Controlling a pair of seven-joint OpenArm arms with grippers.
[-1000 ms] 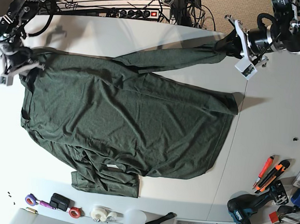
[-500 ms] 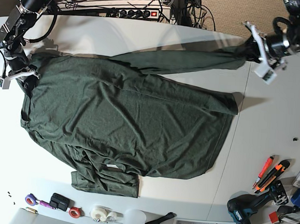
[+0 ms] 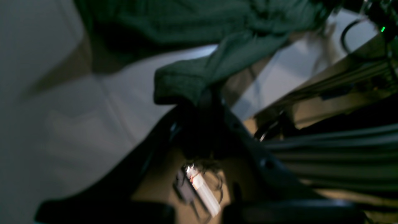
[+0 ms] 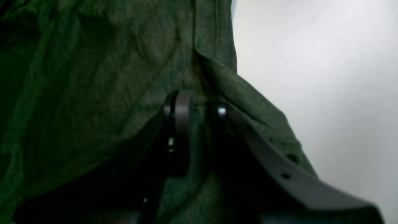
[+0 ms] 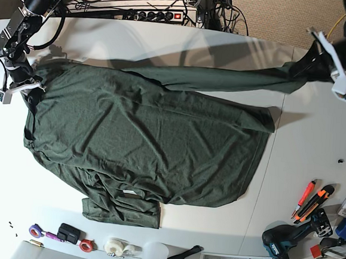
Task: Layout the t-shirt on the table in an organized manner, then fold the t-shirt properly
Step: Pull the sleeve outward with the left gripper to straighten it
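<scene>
Dark green t-shirt spread on the white table, its far edge drawn out in a long strip toward my left gripper, jaws pinched tight on that corner. My right gripper clamps a hem fold. Risk: if I overstretch, the thin fabric slips free or drags the laid body askew.
</scene>
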